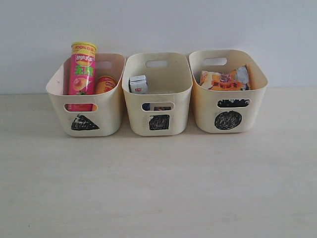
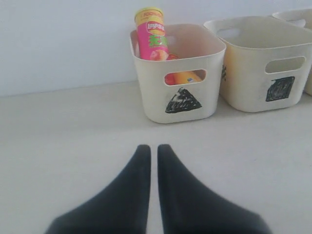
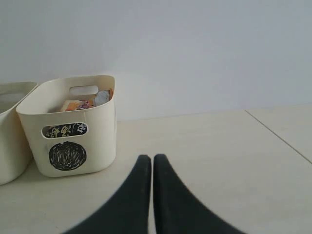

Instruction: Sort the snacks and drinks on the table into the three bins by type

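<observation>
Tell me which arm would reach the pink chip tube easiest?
Left. The left pincer faces the triangle bin holding the pink tube; the right pincer faces the circle bin at the other end.

Both end effectors appear blurred, and the frame edge cuts them off behind the fingertips: the left end effector (image 2: 153,148) and the right end effector (image 3: 152,158). Ahead of the left end effector, the triangle bin (image 2: 146,97) hides the lower part of the pink tube (image 2: 153,31). The yellow tube (image 2: 187,77) shows only its top and a patch through the slot handle. The circle bin (image 2: 297,17), farthest from that end effector, is cut off by the frame edge. Beyond the circle bin from the right end effector, the square bin (image 3: 9,141) is likewise cut off. In the square bin, the lower part of the carton (image 1: 138,84) is hidden, and the dark item (image 1: 157,106) behind the slot cannot be identified. In the circle bin, print on the orange bag (image 3: 75,105) is too small to read. The black bag (image 3: 64,130) shows only through the slot.
</observation>
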You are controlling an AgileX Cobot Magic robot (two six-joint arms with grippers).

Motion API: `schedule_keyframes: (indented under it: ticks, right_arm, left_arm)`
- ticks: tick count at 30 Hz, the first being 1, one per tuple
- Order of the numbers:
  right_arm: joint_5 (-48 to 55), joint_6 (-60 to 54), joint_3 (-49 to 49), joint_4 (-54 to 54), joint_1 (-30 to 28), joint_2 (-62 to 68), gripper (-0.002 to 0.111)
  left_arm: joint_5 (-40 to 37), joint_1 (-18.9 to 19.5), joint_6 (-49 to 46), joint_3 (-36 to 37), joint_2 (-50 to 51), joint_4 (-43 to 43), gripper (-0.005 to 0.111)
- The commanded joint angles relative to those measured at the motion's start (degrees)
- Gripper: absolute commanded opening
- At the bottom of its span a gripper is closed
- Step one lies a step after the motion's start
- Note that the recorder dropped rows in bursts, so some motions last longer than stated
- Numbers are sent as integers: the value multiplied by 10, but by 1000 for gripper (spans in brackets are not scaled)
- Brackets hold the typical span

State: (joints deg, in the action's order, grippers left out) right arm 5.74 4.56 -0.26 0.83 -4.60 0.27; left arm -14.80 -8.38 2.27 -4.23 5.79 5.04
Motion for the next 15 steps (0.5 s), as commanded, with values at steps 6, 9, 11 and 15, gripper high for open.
schedule_keyframes:
  ticks: [6,9,11,15]
  right_arm:
    - [-3,-4,3,-1,-5,-3,0]
    - [-3,-4,3,-1,-5,-3,0]
    - [-3,-4,3,-1,-5,-3,0]
    - [-3,-4,3,-1,-5,-3,0]
  left_arm:
    - [-1,51,0,42,-58,-24,4]
    - [7,54,-29,42,-58,-44,4]
    - [7,54,-27,42,-58,-44,4]
    - [-7,54,-27,42,-58,-44,4]
